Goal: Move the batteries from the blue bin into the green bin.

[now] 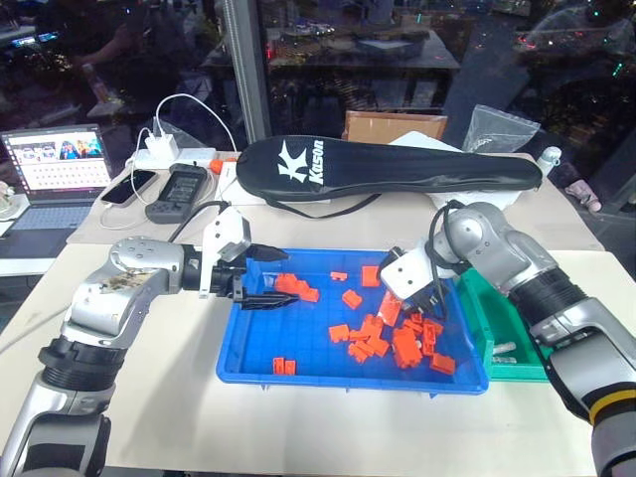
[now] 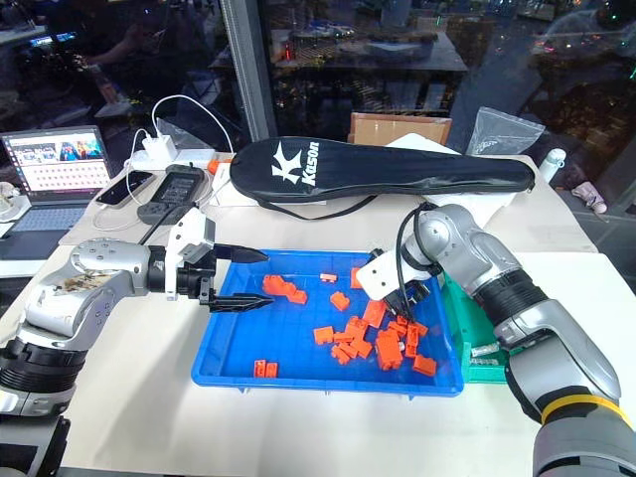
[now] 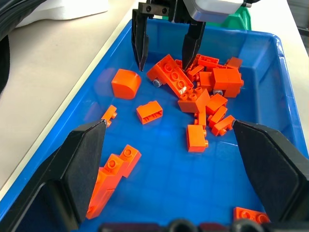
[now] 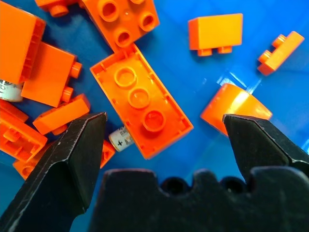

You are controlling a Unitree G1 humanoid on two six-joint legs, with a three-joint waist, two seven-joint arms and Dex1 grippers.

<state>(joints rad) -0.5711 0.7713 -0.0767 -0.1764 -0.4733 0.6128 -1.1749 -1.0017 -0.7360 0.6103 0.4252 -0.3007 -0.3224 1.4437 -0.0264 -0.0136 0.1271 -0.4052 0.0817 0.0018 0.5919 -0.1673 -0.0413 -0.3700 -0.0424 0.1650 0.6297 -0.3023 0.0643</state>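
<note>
The blue bin point(image 1: 290, 336) sits mid-table with many orange blocks point(image 1: 396, 343) piled toward its right side. A battery point(image 4: 120, 140) pokes out from under a long orange block point(image 4: 140, 101), and another battery end point(image 4: 7, 90) shows under the blocks beside it. My right gripper point(image 1: 434, 310) points down into the pile, open, its fingers point(image 3: 140, 46) straddling that long block without touching it. My left gripper point(image 1: 290, 277) hovers over the bin's left end, open and empty. The green bin point(image 1: 517, 373) stands against the blue bin's right side with a small silvery thing point(image 1: 503, 347) inside.
A black racket cover point(image 1: 397, 171) lies behind the bins, with a cardboard box point(image 1: 393, 126) beyond it. At the back left are a laptop point(image 1: 55, 169), a phone, a black handheld device point(image 1: 179, 191) and a white charger with cables. Bare table lies in front of the bins.
</note>
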